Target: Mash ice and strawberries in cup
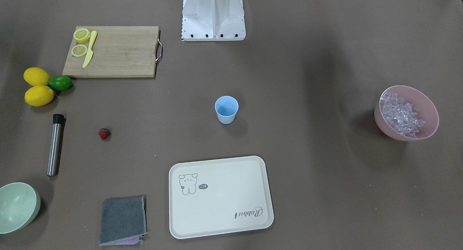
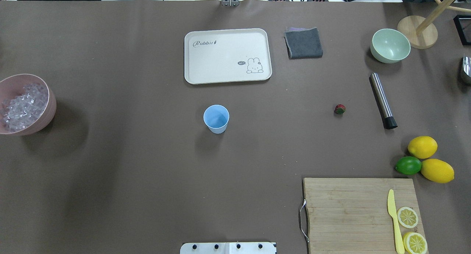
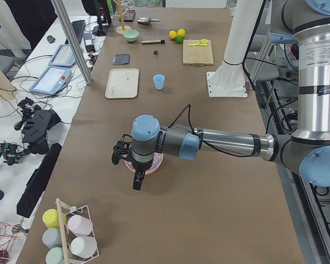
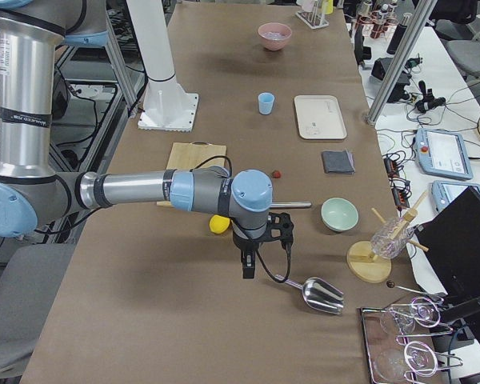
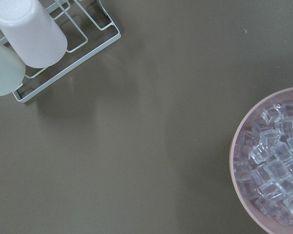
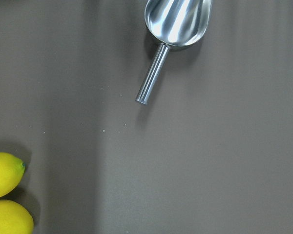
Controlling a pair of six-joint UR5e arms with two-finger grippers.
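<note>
The light-blue cup (image 1: 226, 110) (image 2: 216, 118) stands upright and empty-looking in the middle of the table. The strawberry (image 1: 104, 134) (image 2: 339, 109) lies alone on the table, well to the cup's right in the overhead view. The ice (image 1: 401, 113) (image 5: 276, 165) fills a pink bowl (image 2: 51, 107) at the table's left end. My left gripper (image 3: 138, 180) hangs over that bowl, and I cannot tell whether it is open or shut. My right gripper (image 4: 248, 266) hovers near the lemons at the opposite end, its state also unclear.
A steel muddler (image 2: 382, 99) lies beyond the strawberry. Two lemons (image 2: 423, 147) and a lime (image 2: 408, 165) sit beside a cutting board (image 2: 349, 210) with a yellow knife. A cream tray (image 2: 228, 55), grey cloth (image 2: 303, 43), green bowl (image 2: 390, 45), metal scoop (image 6: 176, 24) and cup rack (image 5: 63, 53) are around.
</note>
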